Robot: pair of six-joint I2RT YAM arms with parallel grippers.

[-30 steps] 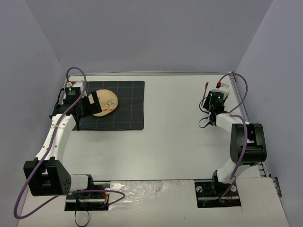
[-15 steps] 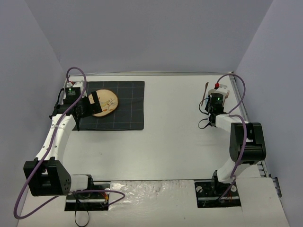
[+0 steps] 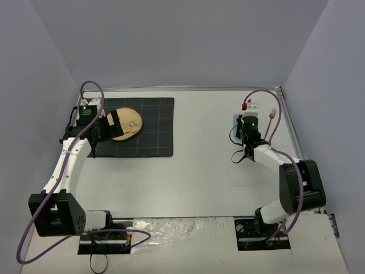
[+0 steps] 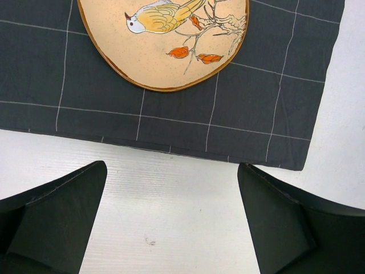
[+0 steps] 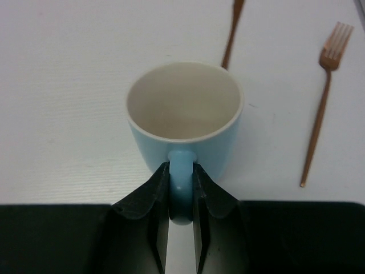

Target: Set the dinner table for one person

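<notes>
The dinner table (image 3: 194,165) is the wide white top under both arms. In the right wrist view a light blue mug (image 5: 183,108) with a white inside stands upright, and my right gripper (image 5: 181,191) is shut on its handle (image 5: 181,171). From above, the mug (image 3: 237,119) sits just left of the right gripper (image 3: 244,124). A copper fork (image 5: 322,97) lies to the mug's right, also seen from above as the fork (image 3: 272,117). My left gripper (image 4: 171,222) is open and holds nothing, hovering near a tan bird-pattern plate (image 4: 165,40) on the dark placemat (image 4: 256,108).
A second copper utensil handle (image 5: 231,34) lies beyond the mug. The plate (image 3: 126,123) sits on the left part of the placemat (image 3: 151,131). Grey walls close in the table on three sides, with the arm bases at the near edge.
The right gripper has shut on the mug's handle and shifted left with the mug, uncovering the fork. The left arm has not moved.
</notes>
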